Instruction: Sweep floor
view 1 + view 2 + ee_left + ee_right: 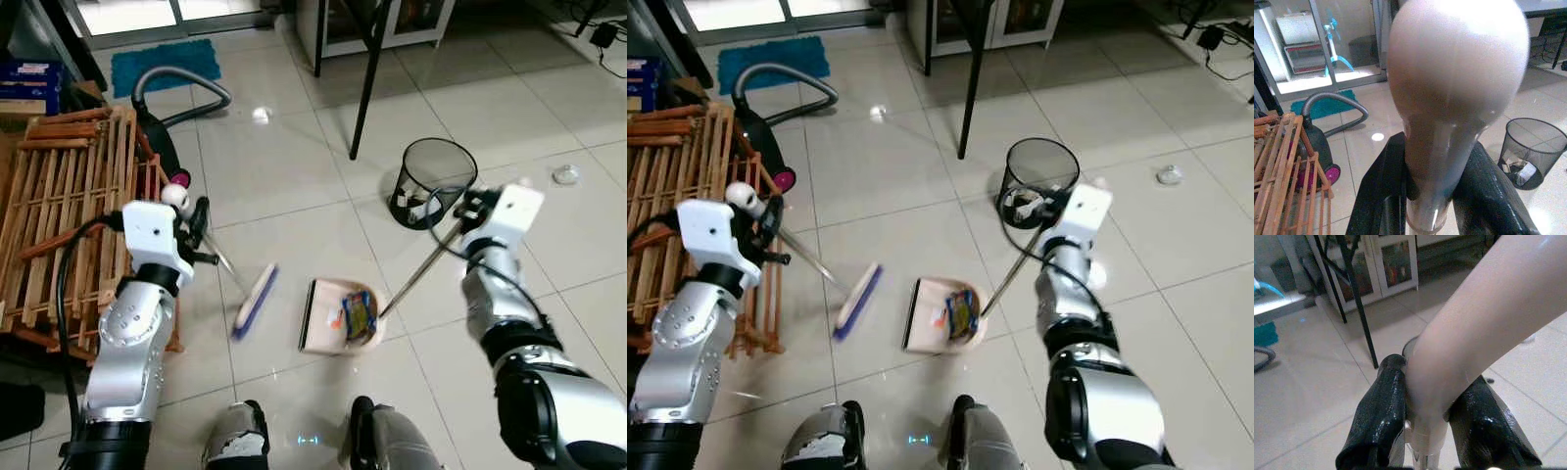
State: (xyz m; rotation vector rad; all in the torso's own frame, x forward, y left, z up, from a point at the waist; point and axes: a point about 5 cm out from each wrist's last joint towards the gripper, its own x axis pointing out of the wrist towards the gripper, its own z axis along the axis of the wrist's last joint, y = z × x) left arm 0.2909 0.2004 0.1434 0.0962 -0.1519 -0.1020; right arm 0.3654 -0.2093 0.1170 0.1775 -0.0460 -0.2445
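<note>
My left gripper (196, 231) is shut on the cream knob end of the broom handle (1454, 73), with its black fingers (1383, 191) on either side. The broom's blue and white head (255, 299) rests on the tiles just left of the dustpan. My right gripper (470, 210) is shut on the long dustpan handle (1469, 333), which slants down to the cream dustpan (323, 328). The pan lies flat on the floor with colourful wrappers (359, 315) inside it. A black mesh bin (436, 181) holding some rubbish stands right beside the right gripper.
A wooden slatted rack (59, 196) stands close on the left, with a vacuum cleaner and hose (162, 127) behind it and a blue mat (165, 64) farther back. A black table leg (367, 78) rises ahead. A small round object (565, 174) lies far right.
</note>
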